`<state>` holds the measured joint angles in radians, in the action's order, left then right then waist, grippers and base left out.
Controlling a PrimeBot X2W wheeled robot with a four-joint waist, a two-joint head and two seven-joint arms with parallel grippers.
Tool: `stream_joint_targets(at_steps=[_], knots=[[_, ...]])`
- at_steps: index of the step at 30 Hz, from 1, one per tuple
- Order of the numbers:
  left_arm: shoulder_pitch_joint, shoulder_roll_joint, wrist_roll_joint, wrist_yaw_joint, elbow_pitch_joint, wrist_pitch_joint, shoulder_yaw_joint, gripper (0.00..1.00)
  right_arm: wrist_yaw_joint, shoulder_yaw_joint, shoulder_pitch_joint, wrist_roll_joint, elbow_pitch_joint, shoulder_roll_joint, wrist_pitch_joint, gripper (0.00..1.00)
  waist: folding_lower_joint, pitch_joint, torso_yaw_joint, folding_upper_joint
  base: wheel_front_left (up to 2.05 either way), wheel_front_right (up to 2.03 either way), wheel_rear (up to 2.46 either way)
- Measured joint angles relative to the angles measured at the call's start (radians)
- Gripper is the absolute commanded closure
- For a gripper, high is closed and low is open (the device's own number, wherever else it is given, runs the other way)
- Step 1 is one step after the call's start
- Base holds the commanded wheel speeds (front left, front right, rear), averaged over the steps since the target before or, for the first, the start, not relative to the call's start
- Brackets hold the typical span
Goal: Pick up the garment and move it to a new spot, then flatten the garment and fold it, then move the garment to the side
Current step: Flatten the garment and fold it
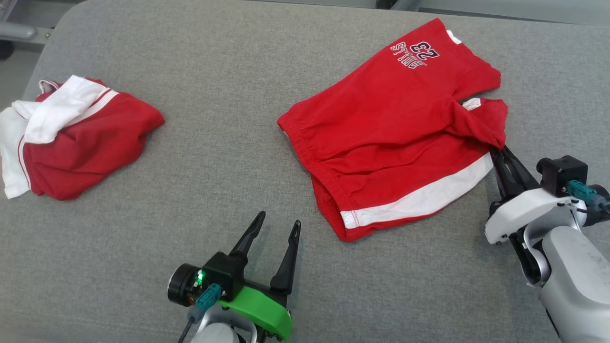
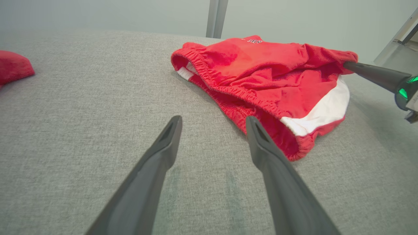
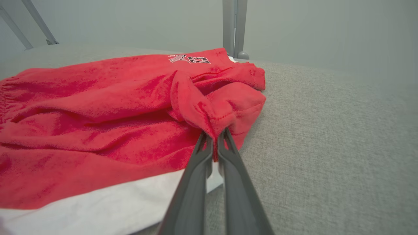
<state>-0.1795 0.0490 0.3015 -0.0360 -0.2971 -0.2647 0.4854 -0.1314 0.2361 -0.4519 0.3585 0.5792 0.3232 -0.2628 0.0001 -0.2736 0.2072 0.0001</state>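
1. red shorts [image 1: 395, 128] lie mostly flat on the right side of the grey table [image 1: 214, 71]
2. right gripper [image 3: 214, 137] is clamped tight on a bunched-up leg hem at their right edge
3. left gripper [image 1: 279, 220] has fingers wide apart, empty, near the waistband
4. another red and white garment [image 1: 81, 138] sits crumpled far left

A counter [image 1: 214, 57] covered in grey woven cloth spans the head view, its far corners rounded. Near its left end lies a crumpled red and white piece of clothing [image 1: 71, 138], with white folds on top and along its left side. Beyond the counter's far edge stands an upright grey metal post [image 3: 234, 27]. A thin slanted bar [image 3: 36, 23] rises at the upper left of the right wrist view.
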Motion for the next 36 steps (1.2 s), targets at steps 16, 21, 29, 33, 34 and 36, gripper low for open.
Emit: stream_joint_targets(at_steps=[16,21,29,33,34,36], knots=[[0.063,-0.001,-0.011,-0.009,0.002,0.0,-0.023,0.0,0.0,-0.108,0.169,0.111,-0.378,0.039,0.086,1.0,-0.0001,0.106,-0.146,0.0,0.0,0.0,0.0],[0.0,-0.001,-0.008,-0.009,-0.001,0.0,0.009,0.0,0.0,-0.126,-0.043,0.011,-0.206,0.032,0.119,0.45,0.0,0.085,-0.137,0.0,0.0,0.0,0.0],[-0.023,0.0,-0.005,0.003,-0.005,0.0,0.013,0.0,0.0,-0.205,-0.278,-0.146,0.267,-0.043,0.045,0.0,0.0,0.047,-0.05,0.0,0.0,0.0,0.0],[0.012,-0.001,-0.01,0.011,0.001,0.0,-0.025,0.0,0.0,-0.18,-0.243,-0.146,0.302,-0.068,0.005,0.0,0.0,0.062,-0.033,0.0,0.0,0.0,0.0],[0.027,-0.001,-0.015,0.012,0.002,0.0,-0.037,0.0,0.0,-0.169,-0.214,-0.146,0.291,-0.069,0.004,0.0,0.0,0.068,-0.033,0.0,0.0,0.0,0.0],[0.057,-0.001,-0.025,0.016,0.006,0.0,-0.067,0.0,0.0,-0.173,-0.141,-0.134,0.205,-0.078,0.001,0.0,0.0,0.08,-0.038,0.0,0.0,0.0,0.0]])
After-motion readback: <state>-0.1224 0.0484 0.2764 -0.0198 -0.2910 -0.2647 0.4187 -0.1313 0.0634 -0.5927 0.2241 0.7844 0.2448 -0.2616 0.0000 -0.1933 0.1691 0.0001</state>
